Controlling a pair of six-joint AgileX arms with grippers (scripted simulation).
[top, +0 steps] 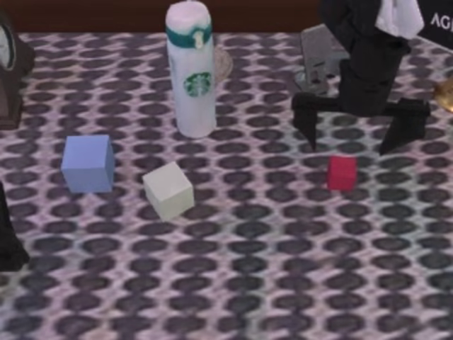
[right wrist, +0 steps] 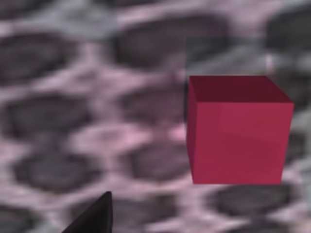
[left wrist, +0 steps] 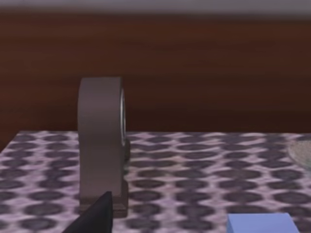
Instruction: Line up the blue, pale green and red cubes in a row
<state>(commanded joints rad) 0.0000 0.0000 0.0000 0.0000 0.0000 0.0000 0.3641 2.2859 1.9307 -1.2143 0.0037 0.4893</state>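
The blue cube (top: pixel 88 163) rests on the patterned cloth at the left, and its top corner shows in the left wrist view (left wrist: pixel 261 223). Just right of it and nearer the front lies the pale green cube (top: pixel 168 190), turned slightly. The small red cube (top: pixel 342 172) sits alone at the right, filling part of the right wrist view (right wrist: pixel 238 131). My right gripper (top: pixel 352 145) hovers open just behind and above the red cube, its two fingers spread wider than the cube. My left arm (top: pixel 8 241) is parked at the left edge.
A white tumbler with a teal band (top: pixel 190 69) stands upright at the back centre. A brown mantel clock (top: pixel 10 67) stands at the back left, also large in the left wrist view (left wrist: pixel 102 145). A grey object (top: pixel 320 53) lies behind the right arm.
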